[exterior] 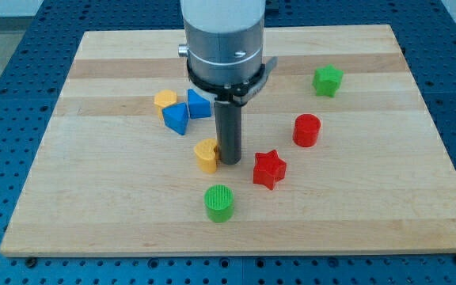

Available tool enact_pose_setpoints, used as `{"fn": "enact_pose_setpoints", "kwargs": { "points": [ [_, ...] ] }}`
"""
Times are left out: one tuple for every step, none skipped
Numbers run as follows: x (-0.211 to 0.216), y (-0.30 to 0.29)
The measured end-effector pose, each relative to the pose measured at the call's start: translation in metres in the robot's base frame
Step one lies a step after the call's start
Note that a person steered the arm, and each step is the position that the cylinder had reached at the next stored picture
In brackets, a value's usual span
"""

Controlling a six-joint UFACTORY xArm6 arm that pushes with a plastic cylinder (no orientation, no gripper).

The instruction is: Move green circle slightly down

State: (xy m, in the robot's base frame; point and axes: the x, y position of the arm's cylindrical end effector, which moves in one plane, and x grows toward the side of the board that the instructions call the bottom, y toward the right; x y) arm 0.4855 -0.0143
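Observation:
The green circle [219,203] is a round ribbed block low on the wooden board, a little left of centre. My tip [229,161] stands on the board just above it and slightly right, a short gap apart from it. The tip is right beside a yellow heart-shaped block [207,155], on that block's right side, close to touching. A red star [269,169] lies to the tip's right.
A red cylinder [307,130] sits right of centre. A green star-like block [328,81] is at the upper right. Two blue blocks [176,118] [199,104] and a yellow block [165,100] cluster at the upper left. The board's bottom edge [236,252] is near the green circle.

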Motion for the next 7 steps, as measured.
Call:
{"fn": "enact_pose_setpoints", "kwargs": {
  "points": [
    [-0.004, -0.001],
    [0.000, -0.001],
    [0.011, 0.002],
    [0.028, 0.002],
    [0.049, 0.002],
    [0.058, 0.000],
    [0.059, -0.002]
  ]
}}
